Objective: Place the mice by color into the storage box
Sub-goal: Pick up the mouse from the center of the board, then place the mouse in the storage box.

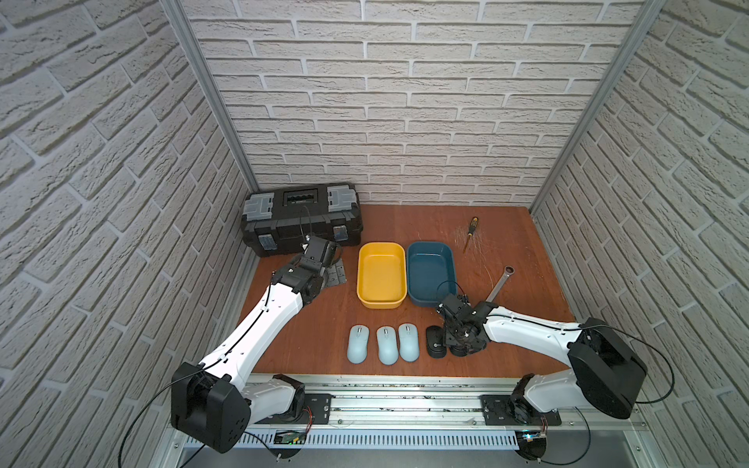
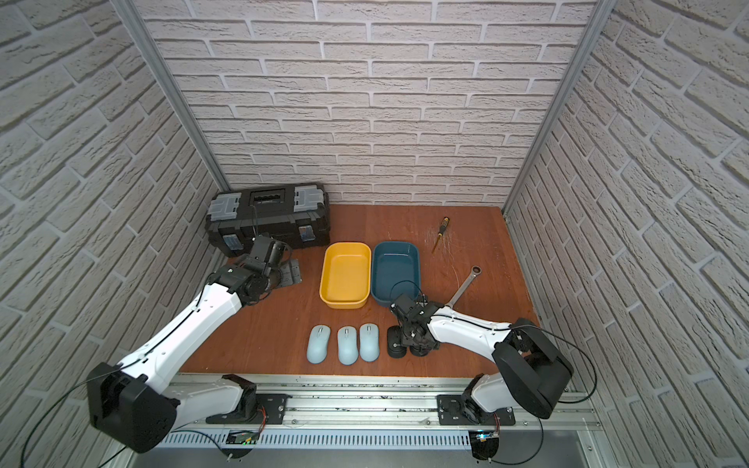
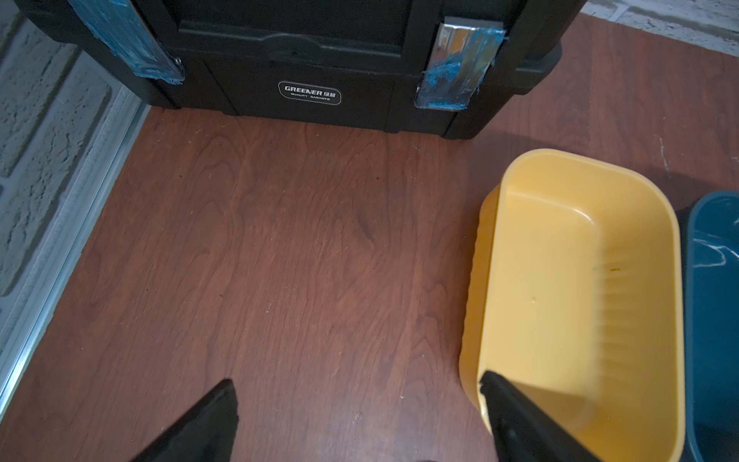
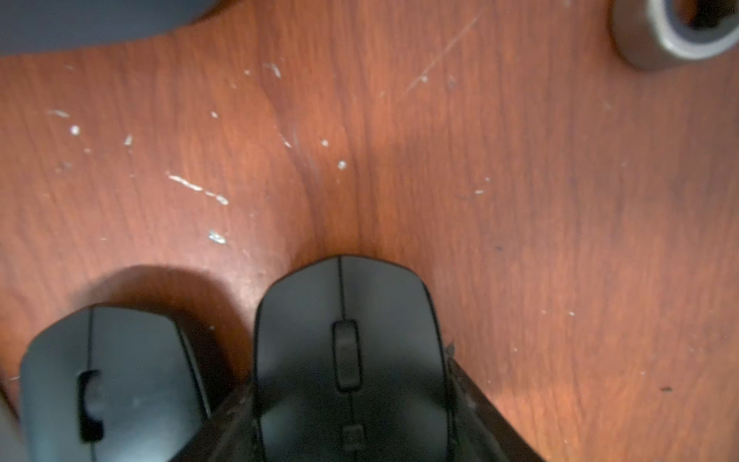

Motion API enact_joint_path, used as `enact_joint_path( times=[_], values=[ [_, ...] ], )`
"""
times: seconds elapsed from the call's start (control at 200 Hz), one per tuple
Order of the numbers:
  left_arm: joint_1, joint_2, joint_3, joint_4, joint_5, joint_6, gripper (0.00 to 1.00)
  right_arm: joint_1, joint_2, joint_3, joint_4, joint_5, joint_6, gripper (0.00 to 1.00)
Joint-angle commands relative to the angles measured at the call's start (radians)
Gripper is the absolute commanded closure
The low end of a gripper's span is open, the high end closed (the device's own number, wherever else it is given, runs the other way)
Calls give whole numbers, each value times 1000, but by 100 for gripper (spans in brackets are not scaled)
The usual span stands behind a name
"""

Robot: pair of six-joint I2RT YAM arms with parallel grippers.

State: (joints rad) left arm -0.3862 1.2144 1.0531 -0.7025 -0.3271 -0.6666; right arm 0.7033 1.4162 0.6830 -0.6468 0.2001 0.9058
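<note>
Three pale blue mice (image 1: 358, 343) (image 1: 387, 345) (image 1: 408, 341) lie side by side near the table's front edge. To their right lies a black mouse (image 1: 435, 342) with a small white logo. A second black mouse (image 4: 312, 312) lies beside it, mostly hidden under the arm in both top views. My right gripper (image 4: 352, 380) is shut on it, a finger pressed against each side. The yellow storage box (image 1: 381, 279) and the dark blue one (image 1: 430, 271) stand empty behind the mice. My left gripper (image 3: 356, 381) hangs open over bare table beside the yellow box (image 3: 560, 280).
A black toolbox (image 1: 302, 219) sits shut at the back left. A screwdriver (image 1: 470, 233) and a wrench (image 1: 500, 283) lie to the right of the blue box. Brick walls close in three sides.
</note>
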Motion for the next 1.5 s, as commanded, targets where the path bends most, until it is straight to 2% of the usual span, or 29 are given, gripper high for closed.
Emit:
enact_joint_path(
  times=[0.0,0.215,0.455,0.66,0.83,1.07,1.225,1.37,1.495],
  values=[
    [9,-22,-11,20,5,-7,3,-2,23,-64,1,-22,5,43],
    [8,-9,-5,20,7,-11,3,-2,-29,-75,-33,-13,8,56],
    [9,-6,-5,16,5,-17,3,-2,-160,-28,-170,27,-1,56],
    [9,-6,7,5,7,-20,3,-1,-282,88,-304,58,-32,57],
    [9,-4,10,3,14,-30,3,-7,-281,223,-276,144,-97,57],
    [11,-36,24,-4,2,-34,4,-89,-65,414,-107,126,-242,57],
    [11,-32,36,0,4,-43,4,-159,145,559,7,44,-312,57],
    [13,-24,45,9,2,-44,4,-206,374,765,-30,-23,-359,58],
    [17,-16,49,9,2,-41,4,-224,485,831,-13,-63,-378,58]
  ],
)
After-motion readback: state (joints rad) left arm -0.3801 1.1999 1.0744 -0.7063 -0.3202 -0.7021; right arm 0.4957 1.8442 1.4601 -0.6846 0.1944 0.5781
